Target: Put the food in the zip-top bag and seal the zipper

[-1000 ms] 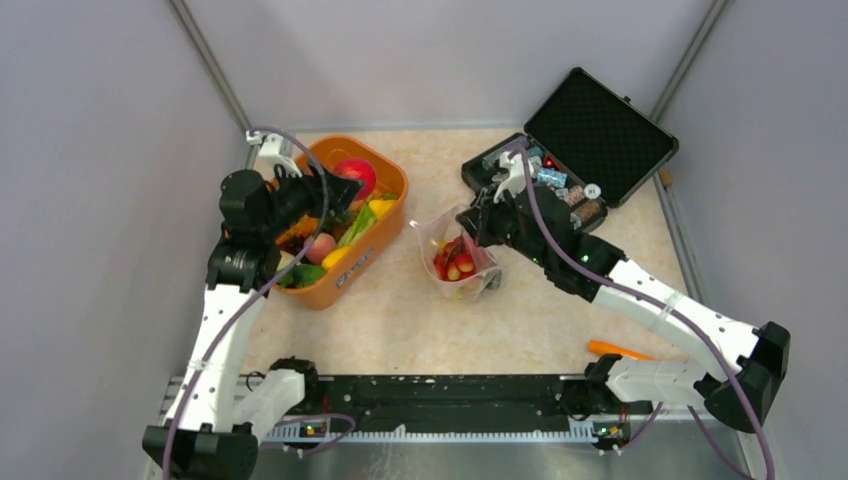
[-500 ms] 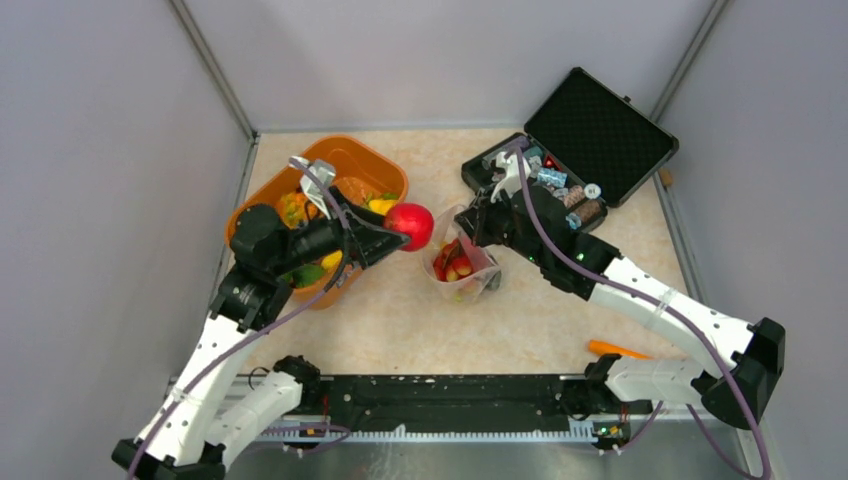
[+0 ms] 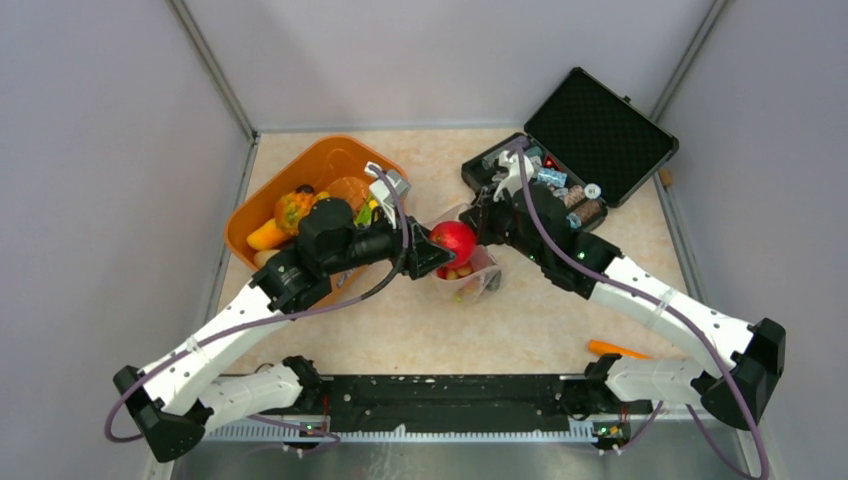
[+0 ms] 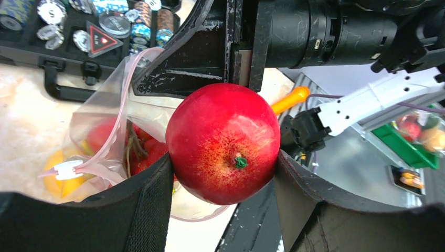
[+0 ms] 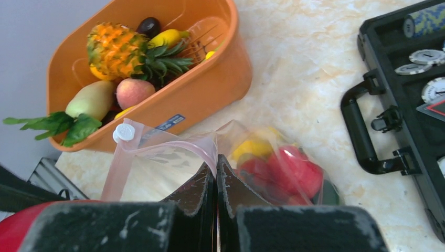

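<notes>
We see the red apple [image 4: 223,143] clamped between the two pads of the left tool [image 3: 436,250], its stem end facing the wrist camera, right at the open mouth of the bag [image 3: 472,280]; whether it touches the plastic we cannot tell. The bag stands near the middle of the counter [image 3: 400,330], between the basket and the case, and it already holds red and yellow food [image 5: 286,165]. The right tool [image 5: 216,178] is pinched fully together on the bag's upper edge, gripping the pink zipper [image 5: 168,146] and holding the mouth up. A small white tab [image 5: 124,132] sits at the zipper's end nearest the basket. To the left of the bag we find the orange basket [image 5: 210,89], with a pineapple [image 5: 118,50], a pear [image 5: 94,100], a peach-coloured fruit and green leaves inside. At the far right corner the black case [image 3: 600,130] lies with its lid open, chips in its tray. A small orange object [image 3: 620,350] lies on the counter close to the right arm's base
</notes>
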